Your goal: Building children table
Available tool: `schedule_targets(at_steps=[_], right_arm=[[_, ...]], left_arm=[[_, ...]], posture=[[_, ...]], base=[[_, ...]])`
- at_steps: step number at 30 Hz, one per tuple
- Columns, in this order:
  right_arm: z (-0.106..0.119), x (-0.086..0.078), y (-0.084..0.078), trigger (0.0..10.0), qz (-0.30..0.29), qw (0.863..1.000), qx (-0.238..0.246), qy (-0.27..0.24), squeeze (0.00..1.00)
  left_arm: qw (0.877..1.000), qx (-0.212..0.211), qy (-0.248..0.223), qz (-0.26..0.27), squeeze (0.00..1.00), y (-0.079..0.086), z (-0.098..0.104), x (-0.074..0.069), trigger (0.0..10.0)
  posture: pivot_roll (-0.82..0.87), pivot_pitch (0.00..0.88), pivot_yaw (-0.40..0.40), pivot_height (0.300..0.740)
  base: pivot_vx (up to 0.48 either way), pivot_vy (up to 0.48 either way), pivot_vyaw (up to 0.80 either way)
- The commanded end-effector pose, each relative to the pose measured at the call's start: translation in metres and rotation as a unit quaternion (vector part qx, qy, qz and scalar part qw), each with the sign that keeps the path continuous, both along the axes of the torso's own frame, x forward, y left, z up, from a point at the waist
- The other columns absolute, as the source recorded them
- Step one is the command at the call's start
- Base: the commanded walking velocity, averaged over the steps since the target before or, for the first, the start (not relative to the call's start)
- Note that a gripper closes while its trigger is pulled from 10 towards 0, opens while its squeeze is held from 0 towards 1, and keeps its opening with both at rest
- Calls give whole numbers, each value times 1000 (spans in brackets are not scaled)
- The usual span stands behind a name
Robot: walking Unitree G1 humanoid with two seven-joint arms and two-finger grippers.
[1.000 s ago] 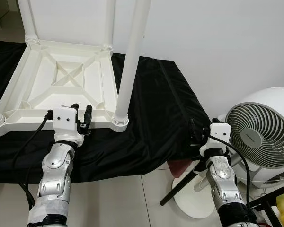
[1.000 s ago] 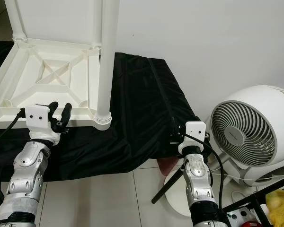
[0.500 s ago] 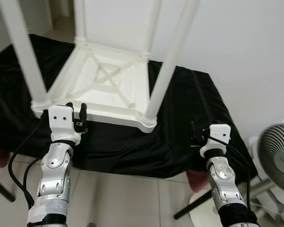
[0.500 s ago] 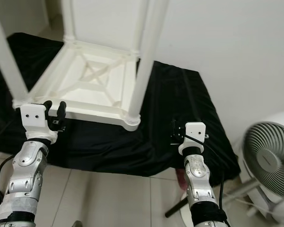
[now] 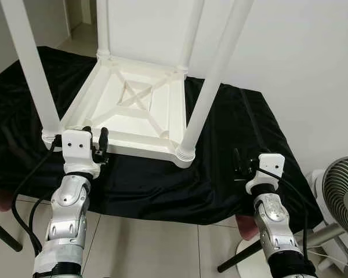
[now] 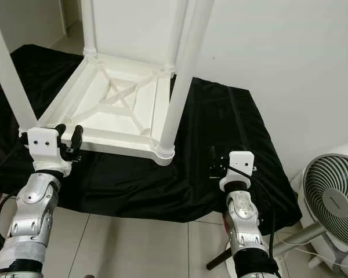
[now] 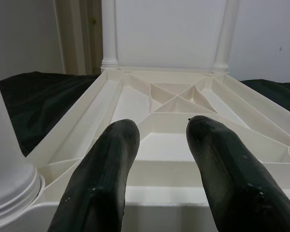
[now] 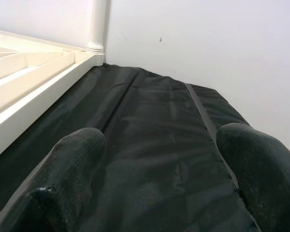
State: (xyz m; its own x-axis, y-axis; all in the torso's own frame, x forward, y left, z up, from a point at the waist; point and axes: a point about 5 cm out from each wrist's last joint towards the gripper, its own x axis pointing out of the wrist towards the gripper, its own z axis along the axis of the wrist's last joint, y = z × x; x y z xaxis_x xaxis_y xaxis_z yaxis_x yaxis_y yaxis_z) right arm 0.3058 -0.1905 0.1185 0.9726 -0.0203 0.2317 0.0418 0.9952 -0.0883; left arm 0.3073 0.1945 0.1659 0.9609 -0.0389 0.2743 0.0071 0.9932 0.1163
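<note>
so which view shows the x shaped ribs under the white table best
The left eye view: it looks down into the upturned table and shows the whole cross of ribs. The right eye view shows much the same. The left wrist view sees them low and foreshortened behind the left gripper. The right wrist view catches just the table's edge.

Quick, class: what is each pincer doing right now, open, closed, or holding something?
Left pincer: open, empty, at the near edge of the white table.
Right pincer: open, empty, over the black cloth.
</note>
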Motion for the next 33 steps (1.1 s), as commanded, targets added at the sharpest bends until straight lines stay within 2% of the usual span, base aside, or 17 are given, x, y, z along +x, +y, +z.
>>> schedule_targets(at_steps=[1,9,19,33], right_arm=[[-5,-2,-3,10000,-7,1000,4,7,0],[-6,-3,-4,10000,-6,1000,6,9,0],[-18,-13,-3,10000,-11,1000,11,24,0],[-20,-15,-2,10000,-11,1000,12,26,0]], left_arm=[[1000,-2,8,-1,0,-4,-2,2,10000],[1000,-2,10,0,0,-3,-3,2,10000],[1000,0,17,0,0,-2,-7,0,10000],[1000,2,23,0,0,-2,-9,0,10000]], posture=[[32,0,-154,740],[34,0,-158,740],[30,0,-154,740],[28,0,-154,740]], base=[[0,0,0],[0,0,0],[0,0,0],[0,298,0]])
